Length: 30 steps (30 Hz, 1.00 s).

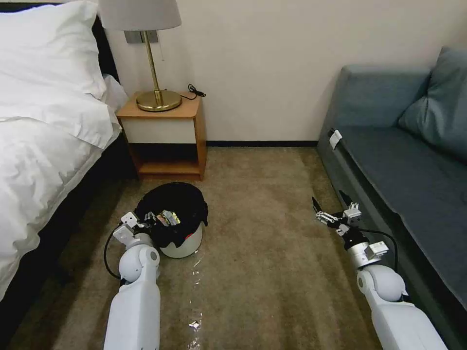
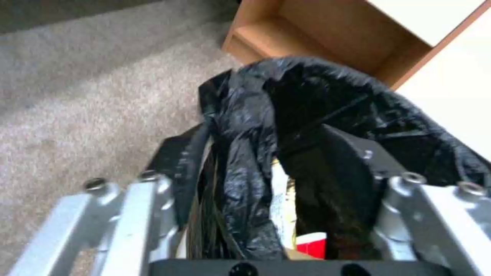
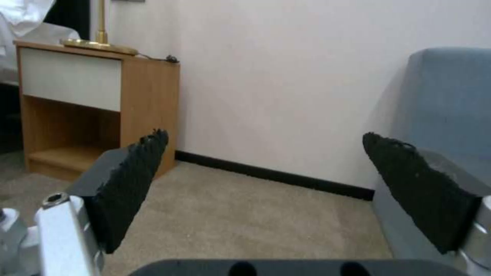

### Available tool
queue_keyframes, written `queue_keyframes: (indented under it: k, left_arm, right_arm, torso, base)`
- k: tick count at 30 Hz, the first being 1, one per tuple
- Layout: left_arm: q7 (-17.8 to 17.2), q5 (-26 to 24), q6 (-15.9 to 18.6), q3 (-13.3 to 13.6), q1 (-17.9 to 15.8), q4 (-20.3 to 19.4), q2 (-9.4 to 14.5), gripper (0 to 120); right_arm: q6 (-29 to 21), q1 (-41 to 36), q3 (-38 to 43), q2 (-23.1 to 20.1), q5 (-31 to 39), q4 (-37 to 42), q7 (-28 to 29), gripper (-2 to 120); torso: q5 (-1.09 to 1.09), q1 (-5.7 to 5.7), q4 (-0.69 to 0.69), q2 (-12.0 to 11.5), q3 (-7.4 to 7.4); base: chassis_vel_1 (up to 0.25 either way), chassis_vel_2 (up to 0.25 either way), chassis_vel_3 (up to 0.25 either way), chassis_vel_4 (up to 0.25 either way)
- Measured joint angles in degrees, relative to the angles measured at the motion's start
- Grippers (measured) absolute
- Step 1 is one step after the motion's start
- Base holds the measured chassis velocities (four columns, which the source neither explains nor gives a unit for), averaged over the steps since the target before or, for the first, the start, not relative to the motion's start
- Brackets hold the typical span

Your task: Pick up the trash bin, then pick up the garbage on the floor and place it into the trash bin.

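One bed [image 1: 44, 121] with white linen lines the left of a carpeted room [image 1: 262, 233], facing one blue-grey sofa [image 1: 404, 155] on the right. One wooden nightstand [image 1: 165, 141] against the back wall carries one brass lamp [image 1: 155, 63]. One white trash bin [image 1: 182, 243], its black bag liner [image 1: 170, 204] draped over the rim, sits upright in front of the nightstand, with litter inside, including a red scrap [image 2: 311, 245]. The left gripper [image 1: 148, 221] is opening at the bin's lined rim, one finger [image 2: 353, 165] inside the bag. The right gripper [image 1: 331, 204] hovers over the carpet beside the sofa, jaws spread wide, holding nothing. One clear plastic wrapper [image 1: 195, 323] lies on the floor between the two arms.
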Motion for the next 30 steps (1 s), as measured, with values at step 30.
queue_keyframes:
  k: [30]
  left_arm:
    - [19.67,23.32,0.77,-0.95,9.43,-17.08,2.73,100]
  right_arm:
    - [-1.64,-3.7,4.17,2.81,-1.28,1.77,7.97,100]
  torso:
    - [0.0,0.0,0.0,0.0,0.0]
  base:
    - [0.0,0.0,0.0,0.0]
